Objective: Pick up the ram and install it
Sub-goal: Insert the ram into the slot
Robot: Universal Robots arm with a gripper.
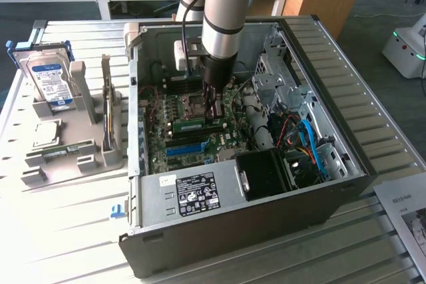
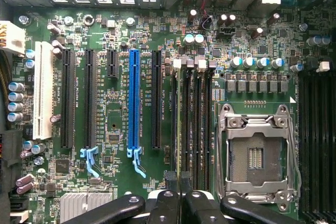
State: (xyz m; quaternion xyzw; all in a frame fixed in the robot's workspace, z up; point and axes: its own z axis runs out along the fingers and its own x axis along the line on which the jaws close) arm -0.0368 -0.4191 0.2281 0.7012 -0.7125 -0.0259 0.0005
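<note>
A single silver-grey robot arm (image 1: 223,4) with a pale blue joint cap hangs from the top of the exterior view, its last section upright and a black cable running beside it. At its lower end a black gripper (image 1: 213,106) points straight down, with the wrist held vertical above it. In the wrist view its two dark fingers (image 2: 164,207) stand almost together, clamped on either side of the thin ram (image 1: 196,125).

Exterior view overlooks the whole case (image 1: 219,211); wrist view, behind the fingers (image 2: 163,211), faces its motherboard (image 2: 113,103) closely.
</note>
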